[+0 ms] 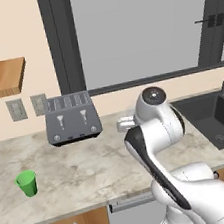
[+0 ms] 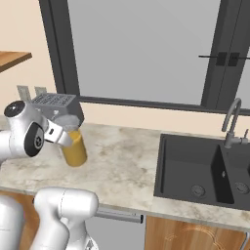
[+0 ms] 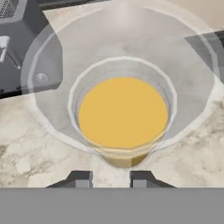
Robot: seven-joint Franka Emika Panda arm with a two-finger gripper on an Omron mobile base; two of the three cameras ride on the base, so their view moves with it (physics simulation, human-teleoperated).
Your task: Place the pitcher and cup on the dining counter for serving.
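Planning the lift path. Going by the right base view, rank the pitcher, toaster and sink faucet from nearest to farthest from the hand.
1. The pitcher, directly at the hand, which reaches in from its left.
2. The toaster, just behind the pitcher against the wall.
3. The sink faucet, far off to the right beyond the sink basin.

We cannot tell whether the gripper (image 3: 111, 178) touches the pitcher (image 2: 75, 151); the arm hides the pitcher's handle.
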